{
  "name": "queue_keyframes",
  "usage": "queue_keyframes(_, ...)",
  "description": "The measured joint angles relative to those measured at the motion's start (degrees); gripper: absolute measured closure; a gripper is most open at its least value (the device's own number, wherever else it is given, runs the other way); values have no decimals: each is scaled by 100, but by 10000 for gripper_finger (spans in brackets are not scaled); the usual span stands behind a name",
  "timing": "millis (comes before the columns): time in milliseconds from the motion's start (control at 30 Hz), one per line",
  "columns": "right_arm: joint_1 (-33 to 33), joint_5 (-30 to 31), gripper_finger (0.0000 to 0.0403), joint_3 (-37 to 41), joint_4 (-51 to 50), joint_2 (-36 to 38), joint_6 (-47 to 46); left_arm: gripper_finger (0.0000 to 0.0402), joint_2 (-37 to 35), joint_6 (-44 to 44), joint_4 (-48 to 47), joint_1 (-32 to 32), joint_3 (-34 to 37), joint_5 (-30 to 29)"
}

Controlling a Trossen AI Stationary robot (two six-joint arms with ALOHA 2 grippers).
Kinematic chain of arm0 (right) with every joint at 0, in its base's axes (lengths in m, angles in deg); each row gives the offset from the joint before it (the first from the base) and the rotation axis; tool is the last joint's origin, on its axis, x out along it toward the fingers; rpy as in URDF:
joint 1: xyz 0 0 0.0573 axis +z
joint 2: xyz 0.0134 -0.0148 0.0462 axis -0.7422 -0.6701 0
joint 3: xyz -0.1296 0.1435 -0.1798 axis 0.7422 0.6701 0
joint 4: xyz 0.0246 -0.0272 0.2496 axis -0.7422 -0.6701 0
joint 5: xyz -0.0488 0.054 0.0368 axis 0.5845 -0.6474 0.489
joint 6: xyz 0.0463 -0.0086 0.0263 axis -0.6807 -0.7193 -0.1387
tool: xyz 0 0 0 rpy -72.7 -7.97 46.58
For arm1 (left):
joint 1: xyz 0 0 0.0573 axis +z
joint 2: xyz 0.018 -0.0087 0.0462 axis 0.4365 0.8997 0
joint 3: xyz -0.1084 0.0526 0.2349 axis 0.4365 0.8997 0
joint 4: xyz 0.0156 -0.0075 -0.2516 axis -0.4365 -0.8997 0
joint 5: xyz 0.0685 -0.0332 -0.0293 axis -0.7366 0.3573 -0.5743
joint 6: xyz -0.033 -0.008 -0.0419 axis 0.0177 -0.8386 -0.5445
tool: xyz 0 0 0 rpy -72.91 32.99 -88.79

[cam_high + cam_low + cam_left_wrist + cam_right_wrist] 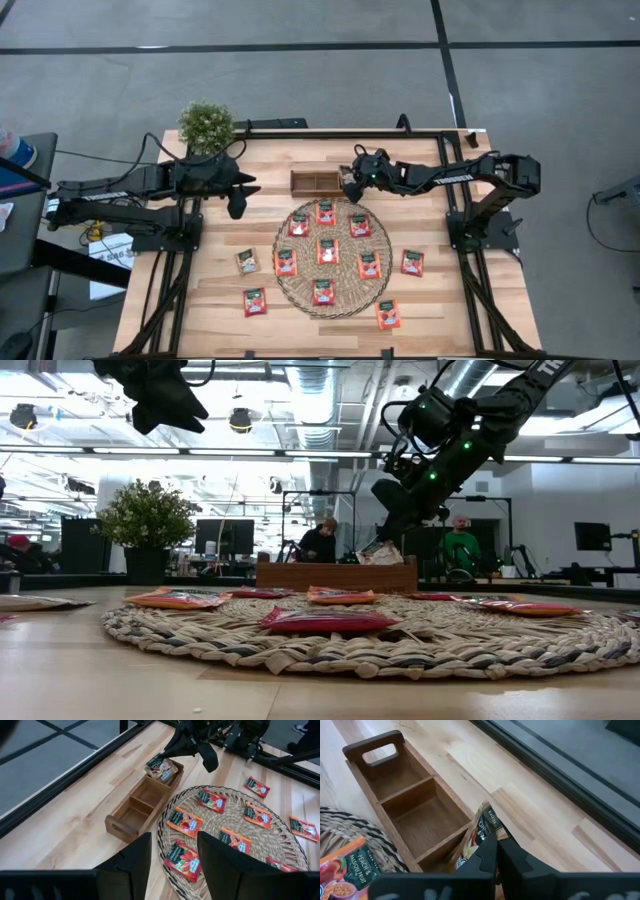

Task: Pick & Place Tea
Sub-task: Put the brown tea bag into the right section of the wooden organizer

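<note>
Several red-orange tea sachets [327, 250] lie flat on the round woven mat [300, 290], and others lie on the table beside it [255, 301]. My right gripper [496, 854] is at the right end of the wooden tray [315, 181], shut on a pale tea sachet [481, 827] in the end compartment. The tray's other two compartments [402, 777] hold nothing. My left gripper [172, 865] hangs open above the table to the tray's left, touching nothing. My right gripper pinches the pale sachet between its two fingers at the sachet's upper part [482, 839]. The fingers slant down from the table's right side. The sachet stands tilted, and its lower part is down inside the tray's right end compartment [167, 772].
A potted plant [207, 125] stands at the table's far left corner. Loose sachets lie to the mat's left [247, 261] and right [412, 262]. In the room beyond the table, people sit at desks [322, 540].
</note>
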Motion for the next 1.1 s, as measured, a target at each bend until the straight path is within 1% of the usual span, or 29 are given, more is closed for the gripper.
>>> queue_keyframes(167, 38, -17, 391, 0, -1, 0, 10, 250, 0, 0, -2, 0, 0, 5)
queue_keyframes(300, 90, -13, 357, 0, 37, 0, 237, 250, 0, 2, -2, 0, 0, 7)
queue_keyframes(433, 71, -11, 320, 0, 24, 0, 254, 250, 0, 5, -2, 0, 0, 24)
queue_keyframes(567, 17, 20, 299, 0, 20, -2, 251, 250, 0, 7, -2, 0, -2, 24)
queue_keyframes(733, -89, 22, 295, 0, 20, 0, 252, 250, 0, 7, -2, 0, -2, 22)
queue_keyframes(933, -122, 22, 304, 0, 20, 7, 254, 250, 0, 7, -3, 0, -2, 22)
queue_keyframes(1033, -101, 26, 308, -5, -28, 149, 283, 250, 0, 7, -4, 0, -2, 22)
queue_keyframes(1100, -79, 71, 312, -54, -243, 330, 302, 250, 0, 4, -6, 0, -2, 22)
